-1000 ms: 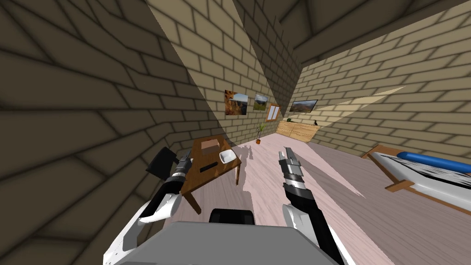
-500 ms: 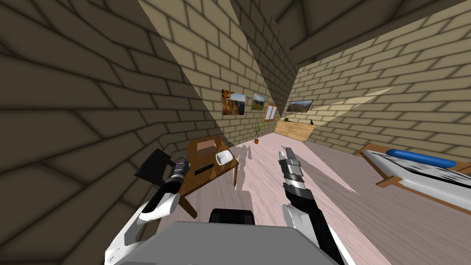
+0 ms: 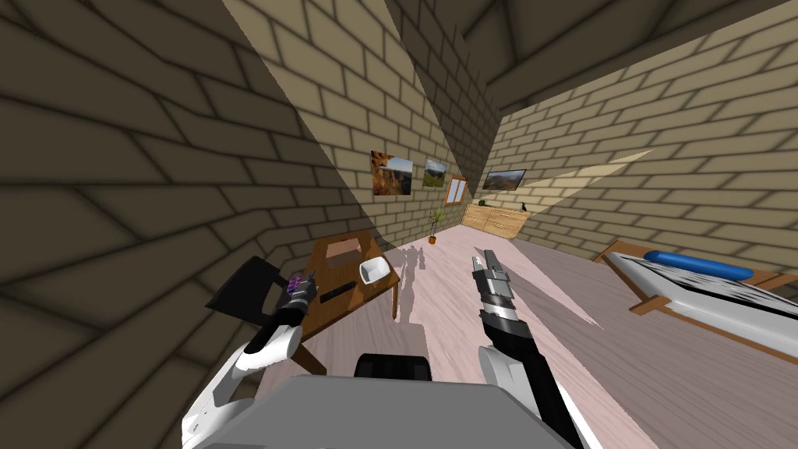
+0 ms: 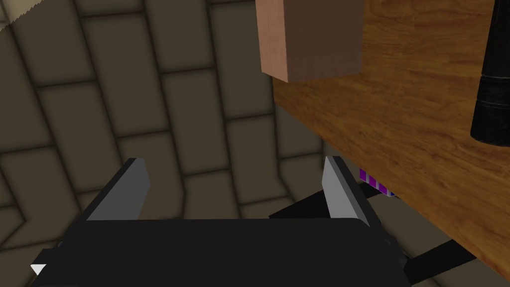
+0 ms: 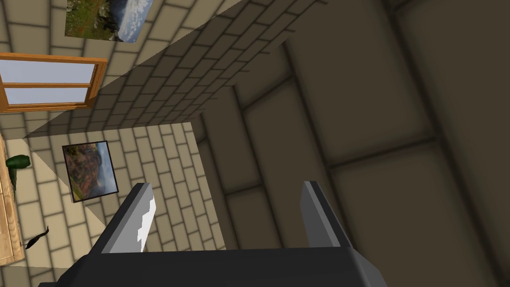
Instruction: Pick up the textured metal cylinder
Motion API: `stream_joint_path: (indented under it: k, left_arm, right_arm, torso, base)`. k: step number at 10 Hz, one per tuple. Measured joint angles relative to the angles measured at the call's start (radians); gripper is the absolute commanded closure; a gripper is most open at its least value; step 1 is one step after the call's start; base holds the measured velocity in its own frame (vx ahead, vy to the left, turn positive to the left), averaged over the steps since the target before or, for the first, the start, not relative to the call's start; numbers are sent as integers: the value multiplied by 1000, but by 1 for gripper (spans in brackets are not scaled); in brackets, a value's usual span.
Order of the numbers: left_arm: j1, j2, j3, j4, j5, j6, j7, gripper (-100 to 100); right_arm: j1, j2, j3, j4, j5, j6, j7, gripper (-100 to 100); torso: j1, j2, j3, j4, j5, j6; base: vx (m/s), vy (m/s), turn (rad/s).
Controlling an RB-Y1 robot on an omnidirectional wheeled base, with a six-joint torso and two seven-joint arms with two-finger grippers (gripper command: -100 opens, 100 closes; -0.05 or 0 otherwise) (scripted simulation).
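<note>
Brick walls are surrounding a brown wooden desk, where a black textured cylinder is lying near a pinkish-brown box. The left claw is hovering at the desk's edge, fingers spread. The right claw, well apart from the desk, is likewise spread.

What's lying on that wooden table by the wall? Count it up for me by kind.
Box: 1, pinkish brown
Bowl: 1, white
Cylinder: 1, black
Total: 3 on the wooden table
A purple-striped thing at its edge is left out: I cannot tell if it lies on it.
</note>
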Motion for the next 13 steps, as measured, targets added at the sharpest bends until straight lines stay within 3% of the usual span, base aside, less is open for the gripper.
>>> stream_joint_path:
  k: [4,8,9,13]
  left_arm:
    - [-47,13,42,102,16,92,26,-100]
    - [-121,10,93,256,20,197,52,-100]
    - [-122,4,98,260,18,219,55,-100]
    - [-180,15,134,374,29,315,74,-100]
  right_arm:
    - [0,0,0,0,0,0,0,0]
    - [0,0,0,0,0,0,0,0]
    - [0,0,0,0,0,0,0,0]
    - [0,0,0,0,0,0,0,0]
  torso:
    - [2,1,1,0,0,0]
    - [2,-3,-2,-1,0,0]
    - [2,-1,0,0,0,0]
    - [2,-1,-1,0,0,0]
  base:
    - [57,-44,-30]
    - [97,-40,-18]
    - [47,-19,-8]
    - [85,-24,-9]
